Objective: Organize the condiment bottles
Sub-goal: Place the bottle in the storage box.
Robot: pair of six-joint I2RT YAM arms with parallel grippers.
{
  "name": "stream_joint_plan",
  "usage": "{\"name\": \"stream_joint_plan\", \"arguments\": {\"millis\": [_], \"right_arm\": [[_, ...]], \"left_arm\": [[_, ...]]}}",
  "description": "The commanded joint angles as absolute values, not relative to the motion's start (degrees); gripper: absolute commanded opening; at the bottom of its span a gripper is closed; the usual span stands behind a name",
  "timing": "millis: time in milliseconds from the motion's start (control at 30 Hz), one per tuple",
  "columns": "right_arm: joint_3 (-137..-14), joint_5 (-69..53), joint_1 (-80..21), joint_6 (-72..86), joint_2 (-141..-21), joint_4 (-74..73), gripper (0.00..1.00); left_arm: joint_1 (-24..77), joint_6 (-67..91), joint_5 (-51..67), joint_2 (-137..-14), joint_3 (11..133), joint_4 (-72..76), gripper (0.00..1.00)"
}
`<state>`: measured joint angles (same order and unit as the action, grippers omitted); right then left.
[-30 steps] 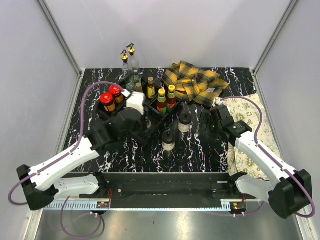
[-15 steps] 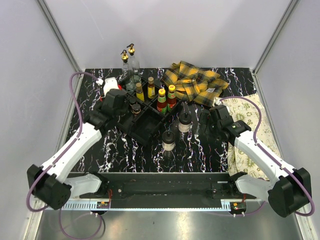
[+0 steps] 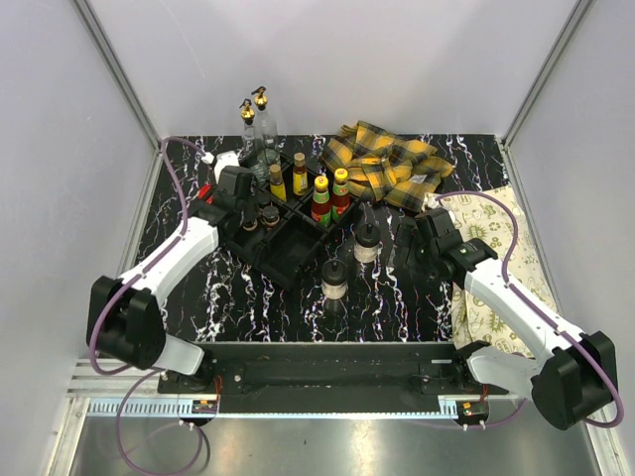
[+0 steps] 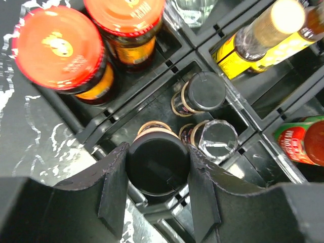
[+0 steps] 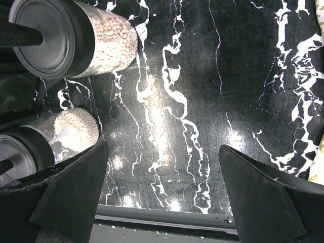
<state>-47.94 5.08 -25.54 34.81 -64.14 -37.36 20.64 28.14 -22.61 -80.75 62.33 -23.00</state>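
Left gripper (image 4: 157, 156): clenched on a black-capped shaker (image 4: 158, 171), one finger on either side of its cap, at a compartment of the black tray (image 3: 286, 266) in the far-left part of the bench.
Same compartment: a second black-lidded jar (image 4: 202, 92) and a clear-lidded jar (image 4: 216, 139), close together.
Red-lidded jars (image 4: 58, 48): two, in the next compartment.
Sauce bottles (image 3: 320, 198): upright in the tray.
Gold-spouted bottles (image 3: 260, 117): two at the far edge, left of centre.
Right gripper (image 5: 162, 152): fingers spread wide over bare bench, holding nothing.
Loose shakers (image 5: 76, 35): two with pale contents, mid-bench, just left of the right gripper.
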Motion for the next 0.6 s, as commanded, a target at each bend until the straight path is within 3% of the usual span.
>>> {"name": "stream_joint_plan", "arguments": {"millis": [0,367,567], "right_arm": [[-48.78,6.68,-25.14,34.54,-64.69,-36.91,1.0],[-49.13,6.68,-25.22,34.45,-65.39,-36.91,1.0],[-49.31,6.94,-25.14,34.37,-65.57,-36.91,1.0]], "left_arm": [[19.69,27.95,-18.99,-83.84,64.6,-17.23,0.03],[19.51,26.72,-20.57,-92.1,66.8,-16.35,0.07],[19.34,26.81,-20.48,-93.87,67.67,-16.44,0.19]]}}
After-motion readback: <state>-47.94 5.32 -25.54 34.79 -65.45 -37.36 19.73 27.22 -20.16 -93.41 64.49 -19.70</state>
